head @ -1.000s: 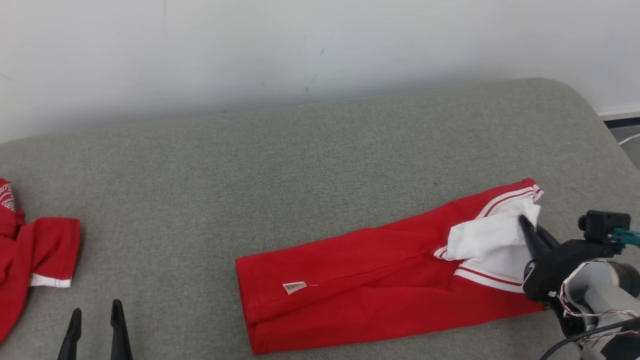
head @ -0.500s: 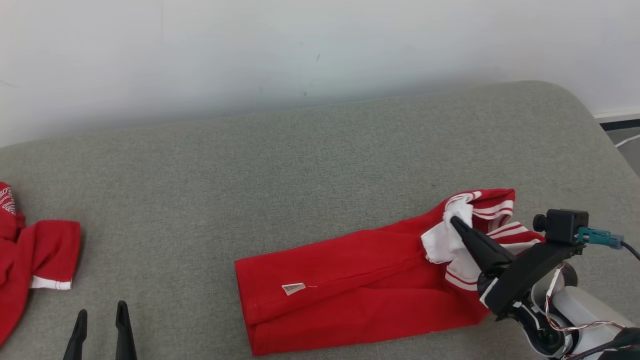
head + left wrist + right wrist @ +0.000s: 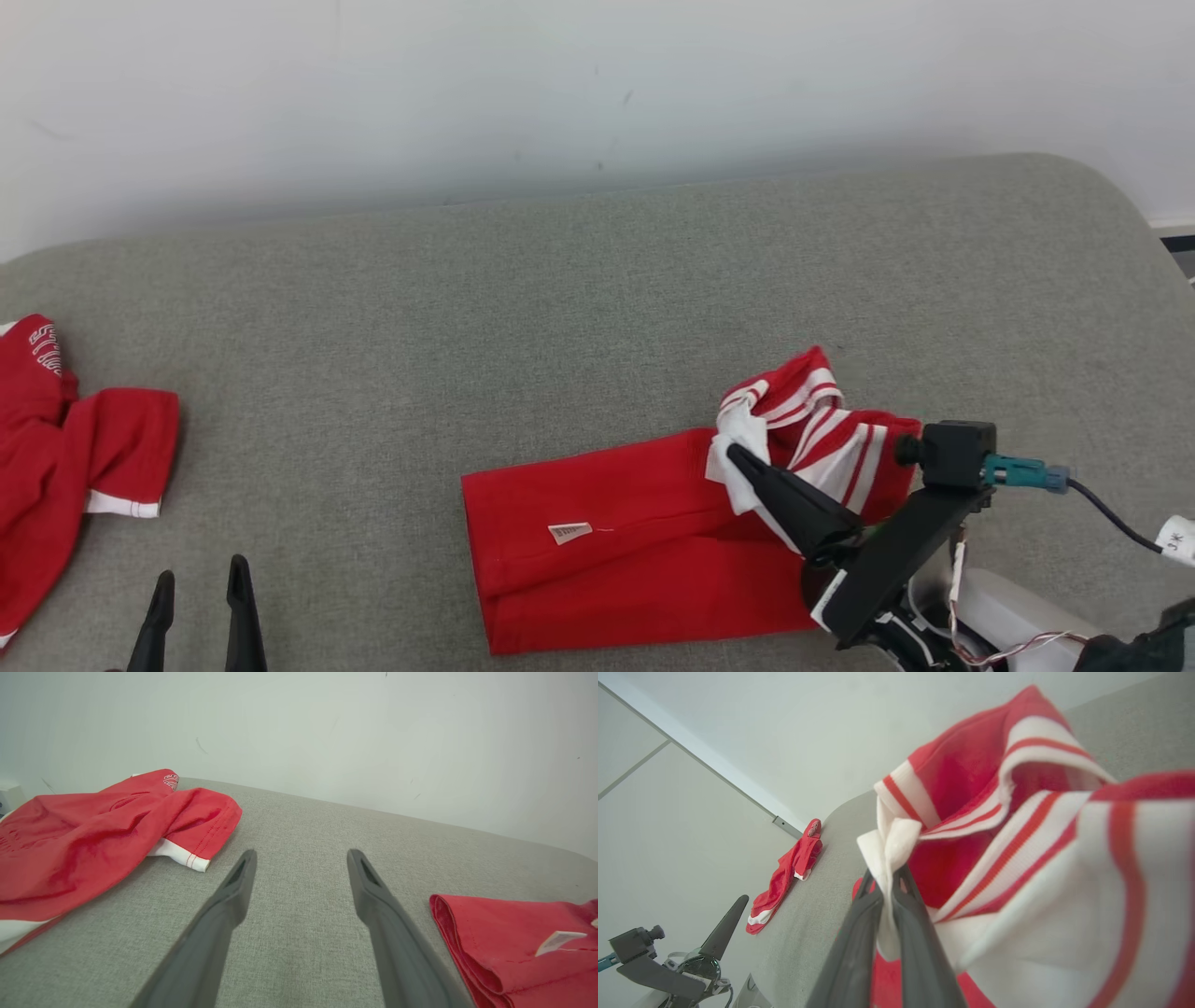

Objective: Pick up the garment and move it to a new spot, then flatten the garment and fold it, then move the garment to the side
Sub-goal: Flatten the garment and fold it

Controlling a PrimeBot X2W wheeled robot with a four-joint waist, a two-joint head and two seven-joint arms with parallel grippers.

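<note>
Spanning most of the head view, a grey fabric-covered bench (image 3: 560, 308) is recorded against a white wall (image 3: 560, 93). The red garment (image 3: 635, 541) lies right of centre on the bench, folded lengthwise, with its left end flat. Its right end, with white and red striped trim, is bunched and held up off the surface. The near right corner is hidden behind the right arm, so contact with the bench there cannot be told.

A second red garment (image 3: 84, 457) lies crumpled at the far left, cut off by the picture edge. Its white lettering is too small to be read.

The right gripper (image 3: 733, 453) is seen at the raised end. In the right wrist view its fingers (image 3: 859, 933) are pressed together on a fold of white fabric, and the striped trim nearest the lens is blurred.

The left gripper (image 3: 202, 569) hangs at lower left, well apart from both garments. Its fingers (image 3: 233, 891) are spread with nothing between them.

A small white label (image 3: 571, 533) is noted near the folded left end; its print is illegible.
</note>
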